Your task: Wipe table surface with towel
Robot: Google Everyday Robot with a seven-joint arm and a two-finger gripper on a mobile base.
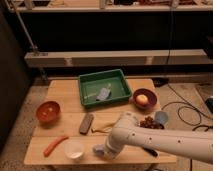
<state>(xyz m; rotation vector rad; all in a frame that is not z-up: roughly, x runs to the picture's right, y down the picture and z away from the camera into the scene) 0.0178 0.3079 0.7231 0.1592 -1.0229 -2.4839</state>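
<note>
A grey-blue crumpled cloth [104,93] that looks like the towel lies inside the green tray [120,79] at the back of the wooden table [65,92]. My white arm [150,140] reaches in from the lower right across the front of the table. My gripper [100,149] is low over the table's front edge, just right of a white cup [74,149]. A pale bluish patch shows at its tip. I cannot tell whether that is part of the gripper or something it holds.
A red bowl [48,111] sits at the left and an orange stick-shaped item [55,145] at the front left. A dark bar [86,123] and a yellowish item [103,129] lie mid-table. A brown bowl holding an orange [142,98], a blue cup [161,117] and a dark red cluster [148,122] sit at the right.
</note>
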